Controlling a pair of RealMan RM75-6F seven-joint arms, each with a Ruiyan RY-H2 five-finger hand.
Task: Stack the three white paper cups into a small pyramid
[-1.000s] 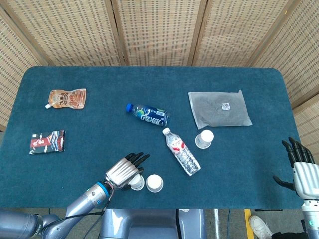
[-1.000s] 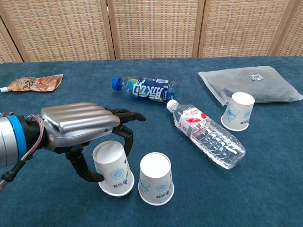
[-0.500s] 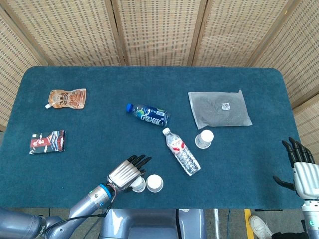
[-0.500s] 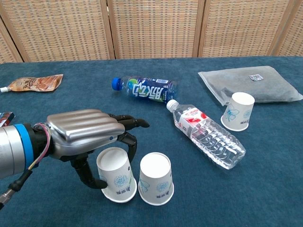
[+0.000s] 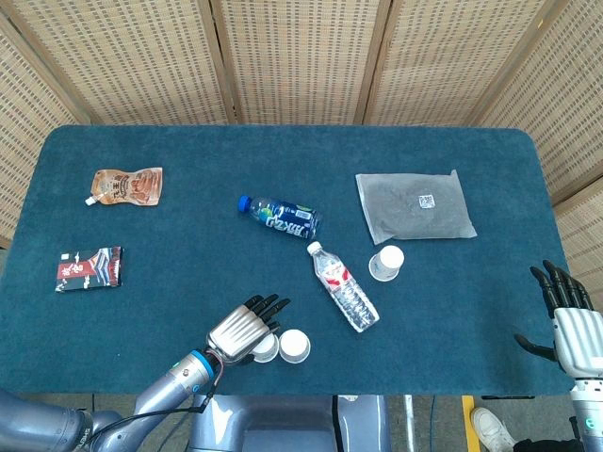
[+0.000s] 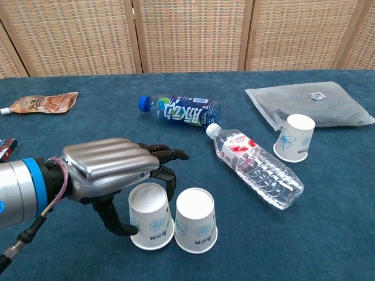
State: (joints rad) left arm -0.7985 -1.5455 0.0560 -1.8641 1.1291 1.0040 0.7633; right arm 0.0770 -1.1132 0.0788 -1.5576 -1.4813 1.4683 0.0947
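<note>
L hand point(image 6: 108, 170): fingers grip inverted white paper cup point(image 6: 151, 216), touching 2nd cup point(image 6: 196, 220). Judgement: release gently, rims level, before fetching 3rd cup point(image 6: 293, 137). R hand point(image 5: 569, 315): fingers spread, empty.

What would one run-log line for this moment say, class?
left hand: grips left cup | second cup: touching beside it | third cup: apart, by water bottle | right hand: open, idle | pyramid: not yet built

two cups point(image 6: 151, 217) point(image 6: 195, 220) touching, third point(image 6: 295, 137) apart, all inverted.
</note>
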